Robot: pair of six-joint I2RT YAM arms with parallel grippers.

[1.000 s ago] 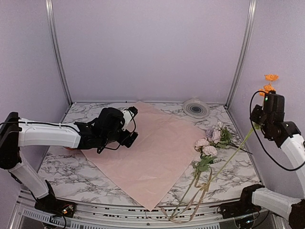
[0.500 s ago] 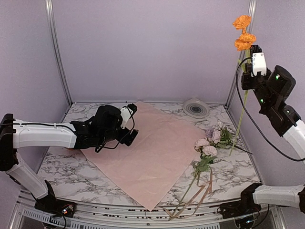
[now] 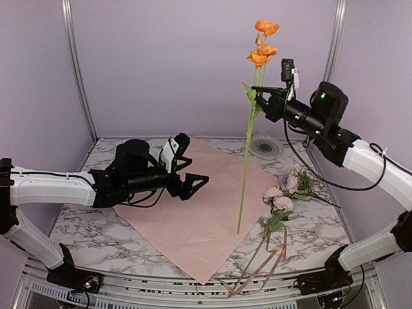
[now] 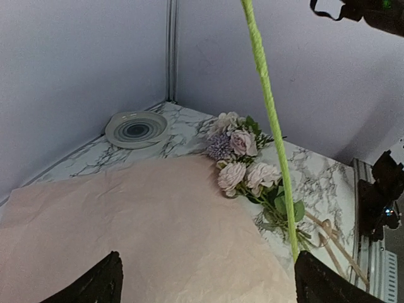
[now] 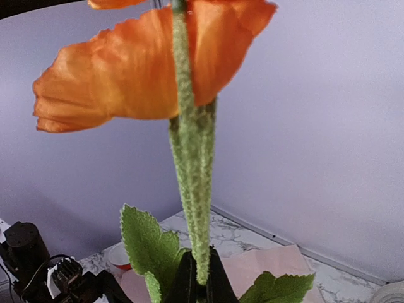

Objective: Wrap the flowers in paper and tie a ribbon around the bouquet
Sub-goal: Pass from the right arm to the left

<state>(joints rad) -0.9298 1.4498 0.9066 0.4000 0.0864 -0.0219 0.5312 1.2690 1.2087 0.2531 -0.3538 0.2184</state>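
Held up in mid-air by the right tool (image 3: pixel 262 102), closed tight on the orange flower (image 3: pixel 262 45) high on its stem (image 3: pixel 246 161), just under the blooms and right beside a leaf (image 5: pixel 148 243). Long axis close to vertical, leaning a little: blooms at the top, cut end at the bottom, hanging over the right edge of the paper (image 3: pixel 206 212). Cannot tell whether that end touches anything.

Probably very light, with a thin, springy, fuzzy stem, so apt to swing or twist in such a narrow pinch. Petals papery and easily crushed, so best left alone. Safest taken on bare stem below the leaf. A second hold nearer the middle would likely steady the swing when laying it down.

Spread wide and holding nothing: the left tool (image 3: pixel 194 161), low above the left part of the paper, aimed toward the hanging stem.

Lying on the bench (image 3: pixel 96 232) to the right of the paper and off it: pale roses (image 3: pixel 283 190), heads toward the far side, stems running toward the near edge, with beige ribbon (image 3: pixel 257 273) looped loosely about their lower ends. Soft and floppy by the look of it, likely to snag. Paper flat as a diamond, one corner at the near edge, thin and crinkly, easily creased or dragged.
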